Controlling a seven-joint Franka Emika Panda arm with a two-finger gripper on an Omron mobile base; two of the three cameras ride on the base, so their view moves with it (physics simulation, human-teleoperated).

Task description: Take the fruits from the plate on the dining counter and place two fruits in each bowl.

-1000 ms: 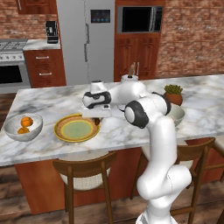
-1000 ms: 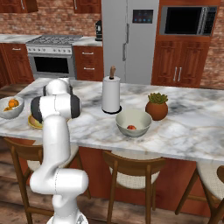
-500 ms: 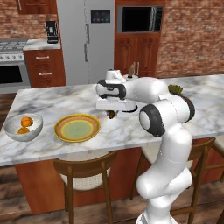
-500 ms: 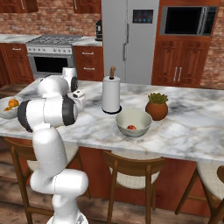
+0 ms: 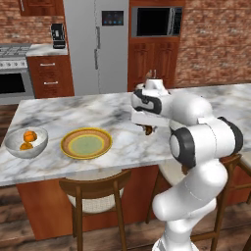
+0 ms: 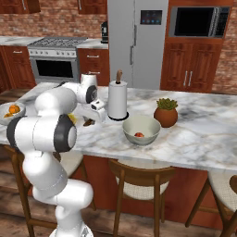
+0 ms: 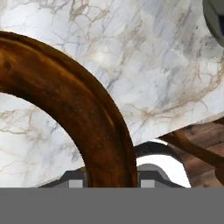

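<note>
Closed on the dark brownish fruit [image 5: 147,129], claw [image 6: 89,122] held just above the dining counter [image 5: 73,110]. Off toward the stove side, well apart: yellow plate [image 5: 86,143], bare, and beyond it whitish bowl [image 5: 25,142] with two orange fruits [image 5: 28,138]. Other side, near: grey bowl [image 6: 141,130] holding the reddish fruit [image 6: 138,135], just past a paper towel roll [image 6: 117,99]. Held fruit mostly hidden behind the arm; in hand view, cut off but clear, a large brown curved stretch.

You've got two fruits [image 5: 28,139] in the left bowl [image 5: 25,142], plate [image 5: 86,143] just right of it, far bowl [image 6: 141,130] holding one fruit [image 6: 138,135], right of the paper-towel roll [image 6: 117,99].
</note>
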